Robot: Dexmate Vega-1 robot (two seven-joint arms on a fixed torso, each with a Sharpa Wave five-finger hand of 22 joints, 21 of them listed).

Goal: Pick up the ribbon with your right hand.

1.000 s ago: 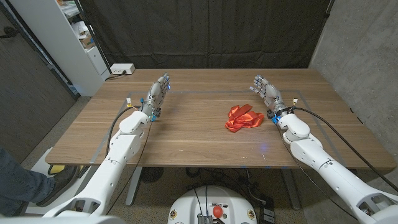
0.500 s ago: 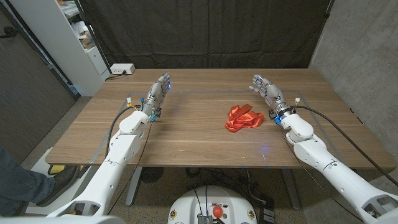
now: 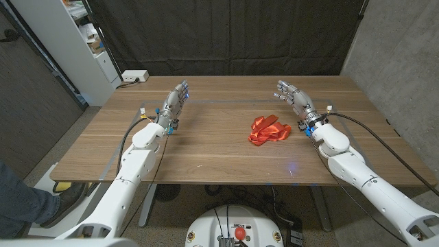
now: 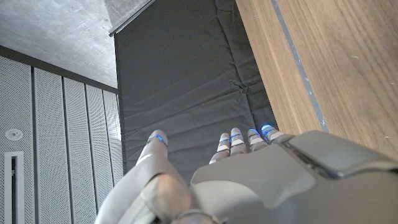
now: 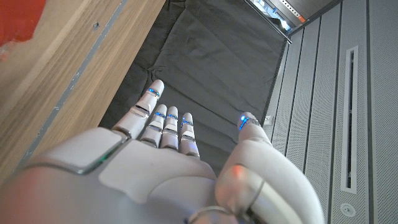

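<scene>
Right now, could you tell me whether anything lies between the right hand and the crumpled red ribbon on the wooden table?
Nothing visible does. The crumpled red ribbon lies on bare wooden table, and the right hand is open just beside it, toward the robot's right, with only bare wood in the gap between them.

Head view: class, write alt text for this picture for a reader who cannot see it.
A crumpled red ribbon lies on a wooden table, just inward of the robot's open right hand, which is not touching it. The left hand is open on the table's other side, and a white power strip sits at the far left corner.
</scene>
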